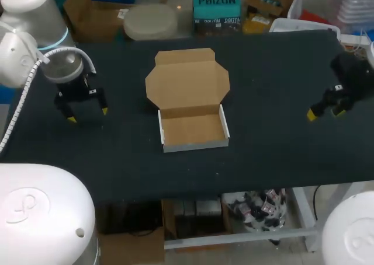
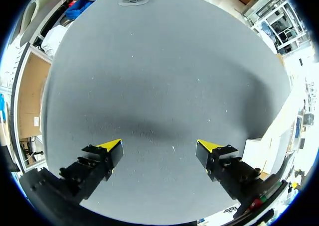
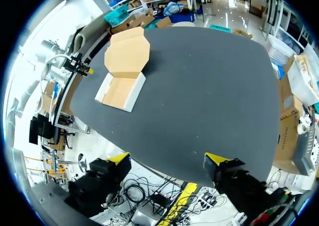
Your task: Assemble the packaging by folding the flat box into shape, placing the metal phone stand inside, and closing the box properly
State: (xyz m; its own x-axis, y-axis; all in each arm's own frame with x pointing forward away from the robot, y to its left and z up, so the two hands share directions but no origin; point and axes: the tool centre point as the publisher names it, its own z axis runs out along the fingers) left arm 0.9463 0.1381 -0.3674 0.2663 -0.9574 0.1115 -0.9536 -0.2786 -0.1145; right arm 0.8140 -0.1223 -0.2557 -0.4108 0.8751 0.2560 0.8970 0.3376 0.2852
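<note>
Head view: cardboard box (image 1: 193,122) mid-worktop (image 1: 280,72), tray walls up, lid (image 1: 187,81) lying flat open behind, inside bare. Left claw (image 1: 87,115) released, near box. Right claw (image 1: 325,112) released, well apart.

Left wrist view: left claw (image 2: 160,149) spread over bare worktop.

Right wrist view: right claw (image 3: 167,161) spread, empty, box (image 3: 122,84) far ahead.

Folding looks mostly done. Phone stand seen at the table's edge, top of left wrist view. Placing and closing left.

No readable text, label, number or sign on the table (image 1: 274,142). The cardboard box (image 1: 191,129), lying between the left gripper (image 1: 88,115) and the right gripper (image 1: 325,113), is plain brown inside with white outer walls and shows no print. No markings can be made out on either gripper's black fingers or yellow tips in the wrist views.
</note>
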